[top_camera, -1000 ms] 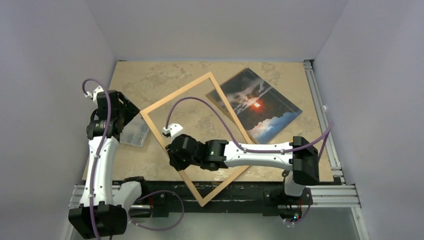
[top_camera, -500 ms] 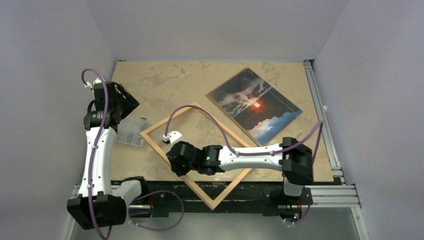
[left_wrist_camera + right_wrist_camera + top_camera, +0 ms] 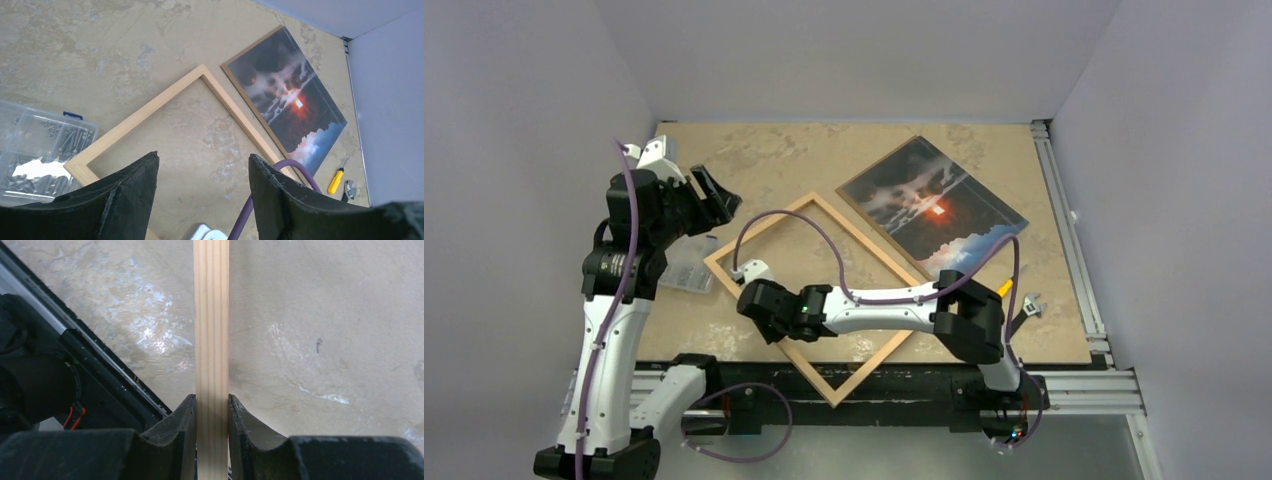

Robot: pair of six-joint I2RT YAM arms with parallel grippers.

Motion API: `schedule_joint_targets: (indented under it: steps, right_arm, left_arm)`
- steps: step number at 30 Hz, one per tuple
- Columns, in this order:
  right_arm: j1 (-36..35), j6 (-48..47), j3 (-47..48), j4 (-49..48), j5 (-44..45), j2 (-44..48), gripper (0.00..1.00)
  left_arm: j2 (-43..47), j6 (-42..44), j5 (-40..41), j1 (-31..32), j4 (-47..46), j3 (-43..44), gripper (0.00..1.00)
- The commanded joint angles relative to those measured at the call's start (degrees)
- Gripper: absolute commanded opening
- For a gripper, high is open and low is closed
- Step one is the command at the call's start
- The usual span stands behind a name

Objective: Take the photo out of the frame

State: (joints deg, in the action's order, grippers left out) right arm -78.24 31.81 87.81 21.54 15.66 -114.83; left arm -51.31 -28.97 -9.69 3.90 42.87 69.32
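Observation:
The photo [image 3: 934, 210], a dark sunset print with an orange-red sun, lies flat at the back right of the table, with a thin brown edge along its near-left side. It also shows in the left wrist view [image 3: 287, 97]. The empty light-wood frame [image 3: 869, 368] lies apart from it, its near corner over the table's front edge. My right gripper [image 3: 771, 322] is shut on the frame's near-left bar [image 3: 211, 315], one finger pressed to each side. My left gripper [image 3: 719, 195] is open and empty, raised above the frame's left corner [image 3: 150, 105].
A clear plastic parts box [image 3: 686, 265] lies left of the frame and under my left arm. A yellow screwdriver [image 3: 1005, 288] and a small wrench [image 3: 1032, 308] lie at the right, near the photo's near corner. The black front rail [image 3: 100, 365] runs close by my right gripper.
My right gripper has drawn the frame toward the front left, off the photo's corner, and laid it flatter. My left arm has risen and swung right, over the frame's left corner.

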Motion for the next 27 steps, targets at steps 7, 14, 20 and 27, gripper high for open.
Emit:
schedule_joint_targets:
  steps: [7, 14, 20, 27]
  right_arm:
    - [-0.13, 6.66, -6.51, -0.8, 2.66, 5.57, 0.0]
    - [-1.03, 6.53, -5.21, 2.55, 0.8, 3.33, 0.0]
    - [-1.01, 0.83, 1.77, 2.19, 0.42, -4.59, 0.0]
    - [-0.55, -4.77, 10.08, 3.33, 2.2, -10.8, 0.0]
  left_arm:
    - [-0.11, 2.6, -3.07, 0.3, -0.47, -1.38, 0.64]
    - [-0.15, 2.71, -3.57, 0.32, -0.66, -2.57, 0.64]
    - [-0.14, 2.49, -4.12, 0.41, -0.8, -2.72, 0.64]
    - [0.26, 3.44, -4.57, 0.41, 0.34, -2.28, 0.65]
